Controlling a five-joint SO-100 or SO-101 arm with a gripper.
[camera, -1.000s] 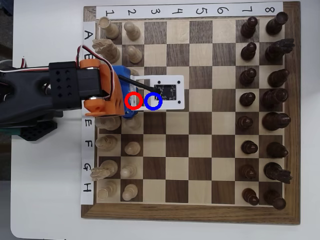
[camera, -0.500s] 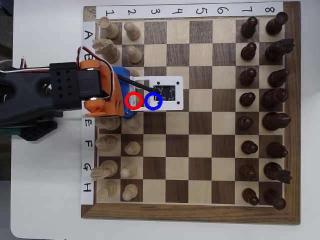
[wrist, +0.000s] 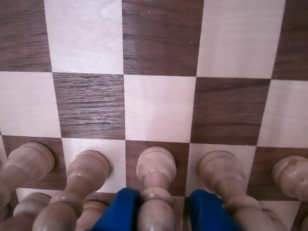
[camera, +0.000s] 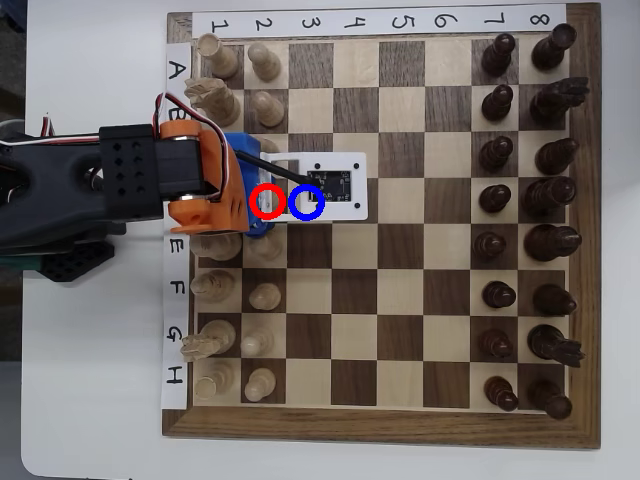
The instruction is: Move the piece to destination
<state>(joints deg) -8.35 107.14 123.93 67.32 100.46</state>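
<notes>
In the wrist view the piece point(wrist: 155, 166), a pale pawn with a round head, stands on a dark square at the bottom centre. My gripper point(wrist: 161, 199) straddles it with its blue fingers point(wrist: 120, 209) low on either side. The left finger touches the pawn's stem and a narrow gap shows at the right finger, so the jaws are open. The light square straight ahead is the destination point(wrist: 159, 108). In the overhead view the gripper point(camera: 265, 203) sits at the red ring, the pawn is hidden under the arm, and the blue ring marks the destination point(camera: 307, 202).
Pale pawns point(wrist: 89, 168) point(wrist: 221, 168) stand close on both sides of the held-between pawn, with taller pale pieces behind. Dark pieces point(camera: 495, 200) fill the right columns of the chessboard point(camera: 400, 420). The middle squares hold nothing.
</notes>
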